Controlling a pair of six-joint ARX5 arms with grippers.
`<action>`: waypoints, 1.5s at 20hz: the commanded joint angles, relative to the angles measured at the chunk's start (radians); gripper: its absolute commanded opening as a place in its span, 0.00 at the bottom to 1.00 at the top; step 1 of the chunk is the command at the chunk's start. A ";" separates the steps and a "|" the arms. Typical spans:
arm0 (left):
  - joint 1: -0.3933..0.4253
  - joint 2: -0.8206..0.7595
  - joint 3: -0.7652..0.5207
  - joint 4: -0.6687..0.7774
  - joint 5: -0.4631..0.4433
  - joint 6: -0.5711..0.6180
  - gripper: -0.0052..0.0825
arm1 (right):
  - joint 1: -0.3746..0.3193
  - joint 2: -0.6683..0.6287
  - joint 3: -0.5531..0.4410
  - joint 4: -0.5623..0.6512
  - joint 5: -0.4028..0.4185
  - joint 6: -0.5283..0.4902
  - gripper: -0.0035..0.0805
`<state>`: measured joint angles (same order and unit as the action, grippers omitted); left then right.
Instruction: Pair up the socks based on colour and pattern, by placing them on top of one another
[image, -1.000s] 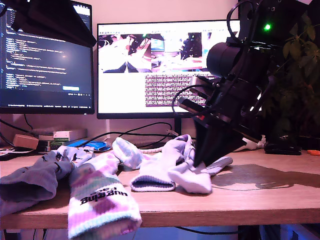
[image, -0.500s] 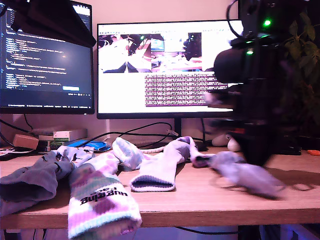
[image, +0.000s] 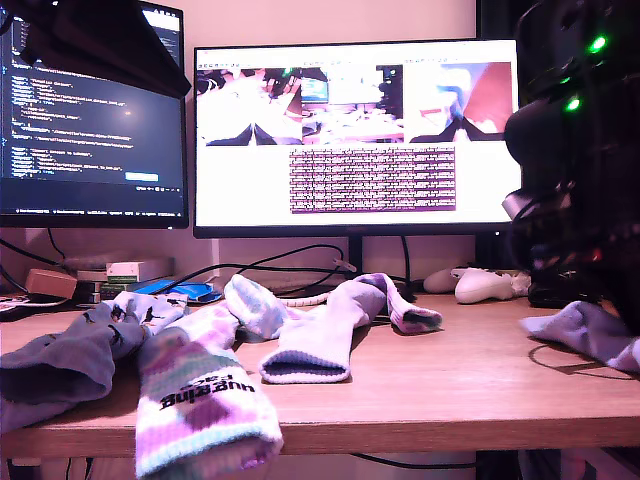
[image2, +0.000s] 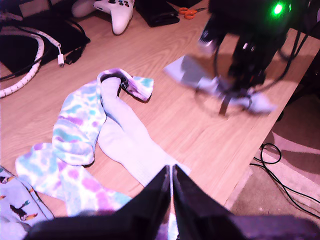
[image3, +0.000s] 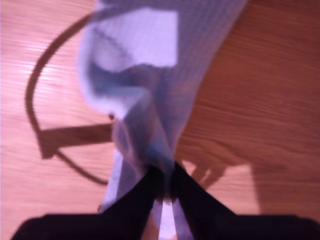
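Observation:
My second gripper (image3: 164, 180) is shut on a plain lavender sock (image3: 150, 75), which trails onto the wooden table (image: 450, 380) at the exterior view's right (image: 585, 335). The first wrist view shows that arm and its sock (image2: 200, 75) from across the table. My first gripper (image2: 171, 185) hovers high over the pile, fingers together with nothing between them. Below it lie a plain lavender sock (image2: 130, 145) and a tie-dye sock (image2: 80, 125). At the exterior view's left are a lavender sock with dark figures (image: 90, 345) and a tie-dye sock with black lettering (image: 200, 400).
Two monitors (image: 350, 130) stand at the table's back, with cables (image2: 30, 70) and a white game controller (image: 485, 285) beneath them. Scissors (image2: 189, 11) lie near the controller. Small boxes (image: 125, 270) sit at the exterior view's back left. The lettered sock hangs over the front edge.
My second gripper has swung toward the exterior view's right, dragging the plain lavender sock away from the pile. The other socks have not moved.

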<state>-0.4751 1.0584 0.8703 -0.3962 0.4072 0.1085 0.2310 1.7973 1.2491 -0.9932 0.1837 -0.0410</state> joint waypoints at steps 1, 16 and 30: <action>0.002 0.010 -0.016 0.008 -0.008 0.005 0.04 | 0.020 -0.034 0.005 -0.014 -0.044 -0.002 0.03; 0.002 0.034 -0.016 -0.019 -0.016 0.004 0.04 | 0.047 -0.037 0.134 -0.035 -0.074 -0.002 0.19; -0.093 0.146 -0.016 0.114 0.051 -0.006 0.04 | -0.106 -0.007 0.110 0.111 -0.266 0.015 0.03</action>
<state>-0.5644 1.1877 0.8703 -0.2951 0.4545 0.1051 0.1184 1.7737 1.3750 -0.8829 -0.0731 -0.0292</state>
